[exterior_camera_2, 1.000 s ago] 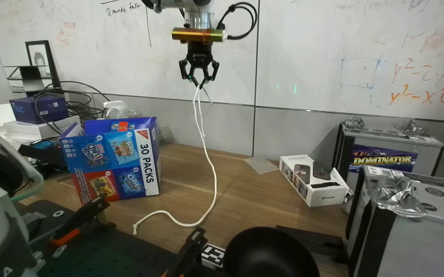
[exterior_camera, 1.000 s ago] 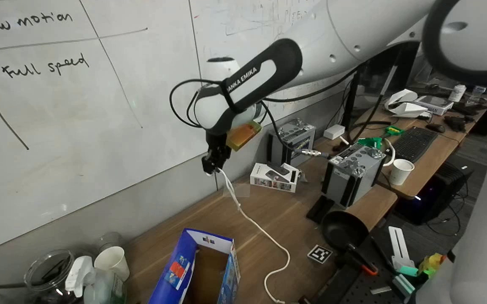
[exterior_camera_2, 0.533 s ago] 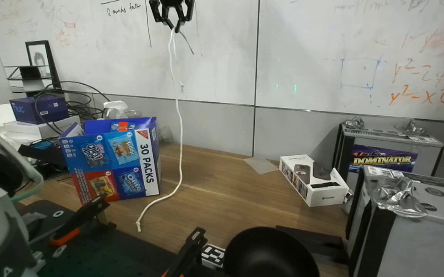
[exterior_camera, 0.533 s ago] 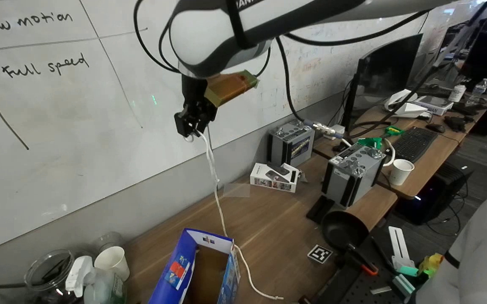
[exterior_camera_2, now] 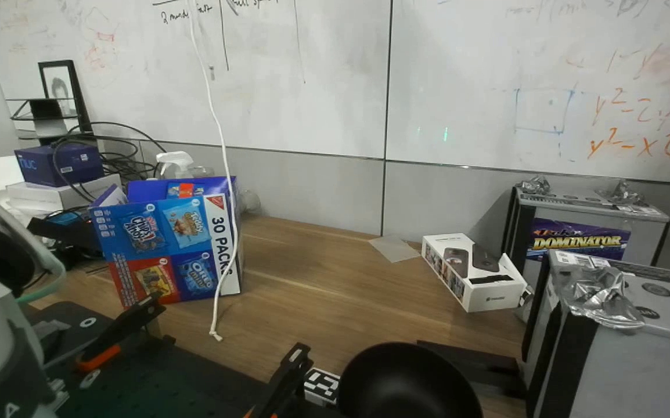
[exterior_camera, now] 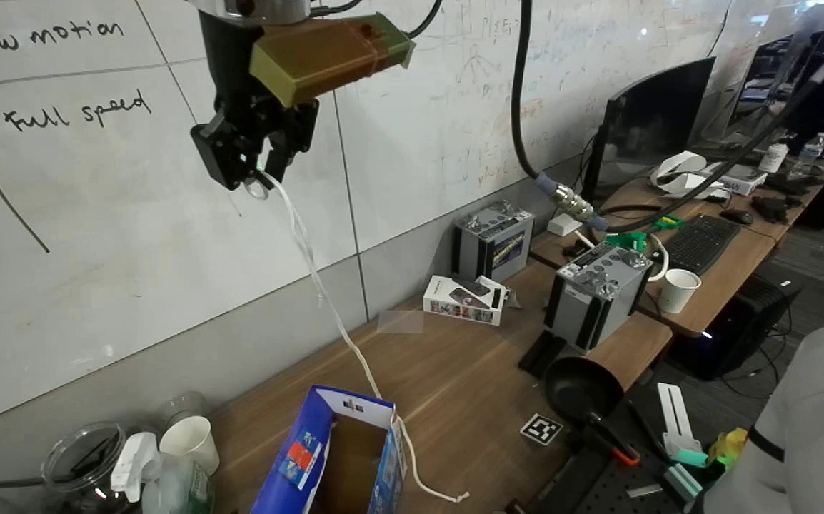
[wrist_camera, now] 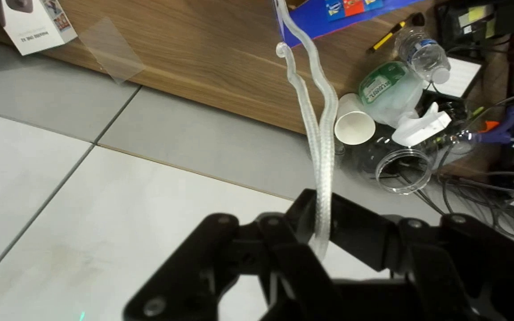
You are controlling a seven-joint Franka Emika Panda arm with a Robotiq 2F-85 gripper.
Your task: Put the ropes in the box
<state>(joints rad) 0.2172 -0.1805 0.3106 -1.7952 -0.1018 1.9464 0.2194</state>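
The gripper is closed to a narrow gap on the rope, pinching it near one end, well above the box; whether the jaws stand over the box's mouth cannot be told. The rope's long axis runs downward from the jaws, passes outside the box's printed wall, and ends on the desk beside the box. The coming move likely turns on that offset: raise the tail clear of the rim before lowering, otherwise it may drape outside. Markings legible in an exterior view: on the box, "30 PACK", the rope crossing the next character, and "OREO"; on the dark blue carton left of the box, "nuc"; on the rear grey device well right of the box, "DOMINATOR". On the whiteboard behind the box: "full speed".
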